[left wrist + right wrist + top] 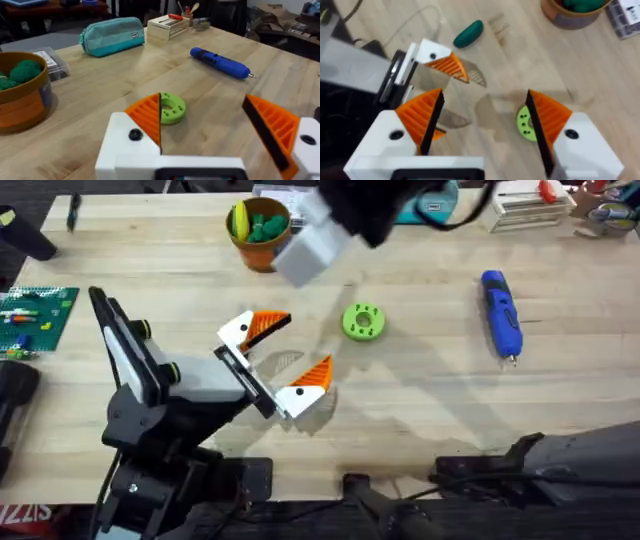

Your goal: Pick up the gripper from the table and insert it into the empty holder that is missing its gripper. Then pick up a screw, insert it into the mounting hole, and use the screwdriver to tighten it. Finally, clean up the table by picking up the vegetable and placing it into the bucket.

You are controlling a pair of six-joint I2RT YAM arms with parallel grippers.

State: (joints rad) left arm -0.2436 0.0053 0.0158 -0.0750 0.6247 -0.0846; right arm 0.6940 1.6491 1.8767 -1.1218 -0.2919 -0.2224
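On the left arm, the black holder bar [248, 378] carries two orange wedges. The dotted one [262, 328] is at its far end, and the gripper piece [305, 385] sits at its near end. I cannot tell how firmly the piece is seated. These two fingers form my left gripper [202, 97], open and empty. My right gripper [485, 92] hangs open above it, holding nothing. The green vegetable [468, 33] lies on the table [420, 410] near my left gripper. The blue screwdriver [502, 312] lies at the right. The screw is out of view.
A green disc with holes [362, 321] lies just beyond the left fingers. The bucket holds green and yellow items. A teal pouch [112, 35] and a white box [167, 26] line the far edge. A green board [35, 315] lies at the left.
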